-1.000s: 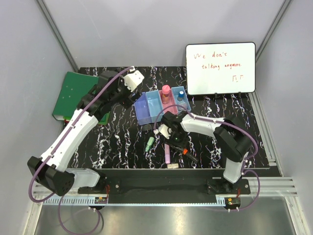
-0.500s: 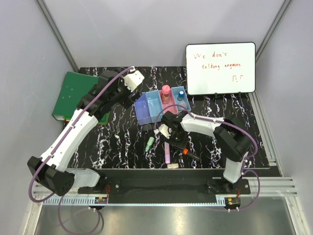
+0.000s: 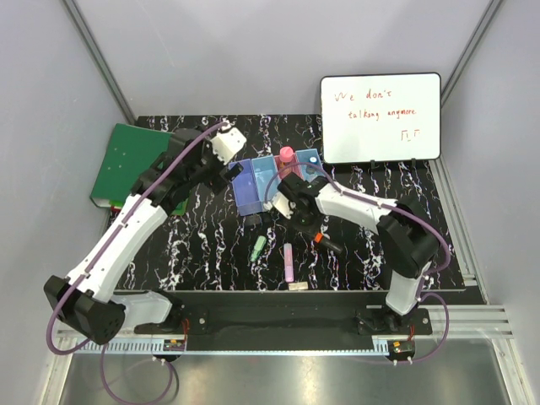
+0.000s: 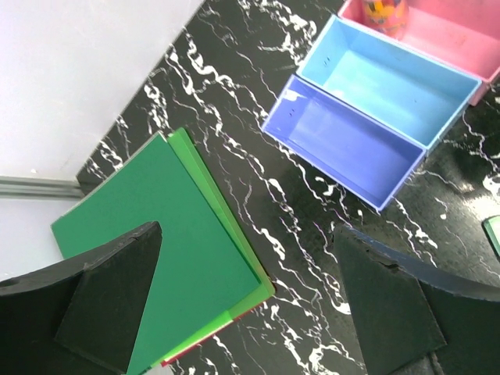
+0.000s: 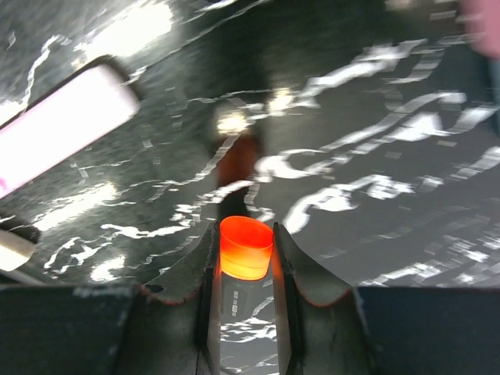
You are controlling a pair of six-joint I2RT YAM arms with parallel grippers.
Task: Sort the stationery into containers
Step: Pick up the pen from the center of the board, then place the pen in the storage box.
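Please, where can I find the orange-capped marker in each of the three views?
Top external: the orange-capped marker lies right of centre, just right of the pink highlighter.
Left wrist: not in it.
Right wrist: bottom centre, clamped in the right gripper.
Shared landmark: the pink highlighter, upper left in the right wrist view; the left wrist view shares the bins and the marbled table.

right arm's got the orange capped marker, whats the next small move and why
Probably carry it toward the bins and stop over an empty one. The right gripper is shut on the orange-capped marker, which seems held just off the table. The light blue bin and the blue bin beside it both show bare floors.
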